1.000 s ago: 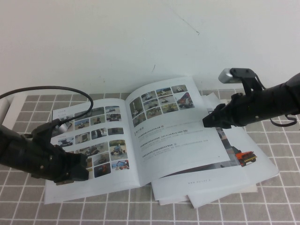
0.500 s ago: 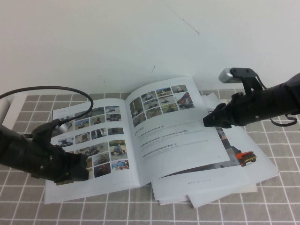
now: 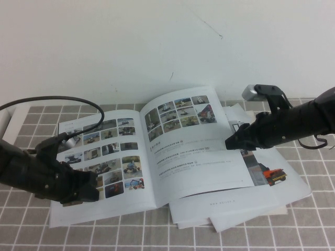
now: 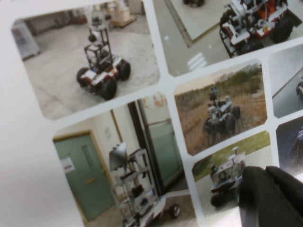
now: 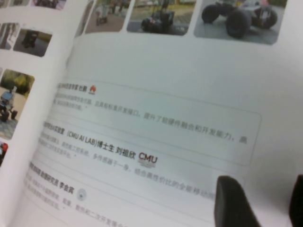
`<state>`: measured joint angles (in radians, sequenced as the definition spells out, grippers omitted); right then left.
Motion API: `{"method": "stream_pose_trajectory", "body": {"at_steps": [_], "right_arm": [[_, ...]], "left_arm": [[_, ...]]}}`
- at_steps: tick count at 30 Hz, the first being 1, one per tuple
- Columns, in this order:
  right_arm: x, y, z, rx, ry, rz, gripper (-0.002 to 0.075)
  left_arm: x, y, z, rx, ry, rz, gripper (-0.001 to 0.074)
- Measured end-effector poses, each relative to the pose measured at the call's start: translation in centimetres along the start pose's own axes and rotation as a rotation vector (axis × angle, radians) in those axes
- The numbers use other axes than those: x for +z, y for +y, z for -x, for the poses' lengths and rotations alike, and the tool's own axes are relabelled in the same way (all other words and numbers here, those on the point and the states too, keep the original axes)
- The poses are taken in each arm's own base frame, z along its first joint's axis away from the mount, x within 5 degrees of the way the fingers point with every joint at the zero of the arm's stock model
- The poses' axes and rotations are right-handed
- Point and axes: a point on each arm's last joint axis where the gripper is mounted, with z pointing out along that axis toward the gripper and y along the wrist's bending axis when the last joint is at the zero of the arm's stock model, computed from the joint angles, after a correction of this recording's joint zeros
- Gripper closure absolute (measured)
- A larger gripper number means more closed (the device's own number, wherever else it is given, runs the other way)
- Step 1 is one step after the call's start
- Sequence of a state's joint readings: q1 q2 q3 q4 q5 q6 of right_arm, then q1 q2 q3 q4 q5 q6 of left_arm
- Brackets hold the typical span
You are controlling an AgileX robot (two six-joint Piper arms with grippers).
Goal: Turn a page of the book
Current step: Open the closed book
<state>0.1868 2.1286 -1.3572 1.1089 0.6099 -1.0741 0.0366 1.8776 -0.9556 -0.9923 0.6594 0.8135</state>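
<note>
My right gripper (image 3: 229, 143), jaws apart, sits at the outer edge of the page (image 3: 196, 151), which arches over the book (image 3: 157, 157) mid-bench. I should pinch only this leaf and sweep it toward the spine. My left gripper (image 3: 86, 191), jaws shut, pins the photo-grid leaf (image 3: 102, 157) near the bench's left edge.

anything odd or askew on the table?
Yes: loose sheets lie fanned and crooked under the book, poking out past its near right corner. Left gripper rests on the photo-grid leaf; right gripper, fingers apart, sits at the page edge.
</note>
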Motion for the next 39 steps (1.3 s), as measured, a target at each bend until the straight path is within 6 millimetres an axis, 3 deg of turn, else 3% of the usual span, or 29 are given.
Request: {"method": "stream_pose_trajectory", "body": {"at_steps": [18,31,39], "right_arm": [[0.3,0.8,0.5,0.012,-0.080,0.119,0.0457],[-0.5,-1.2,0.3,0.031,-0.059,0.029,0.0457],[-0.5,-1.3,0.2,0.036,-0.055,0.031,0.0457]], "left_arm": [[0.0,0.0,0.0,0.004,0.000,0.000,0.0738],[0.0,0.0,0.0,0.006,0.001,-0.001,0.0738],[0.0,0.0,0.0,0.006,0.001,-0.002,0.0738]]}}
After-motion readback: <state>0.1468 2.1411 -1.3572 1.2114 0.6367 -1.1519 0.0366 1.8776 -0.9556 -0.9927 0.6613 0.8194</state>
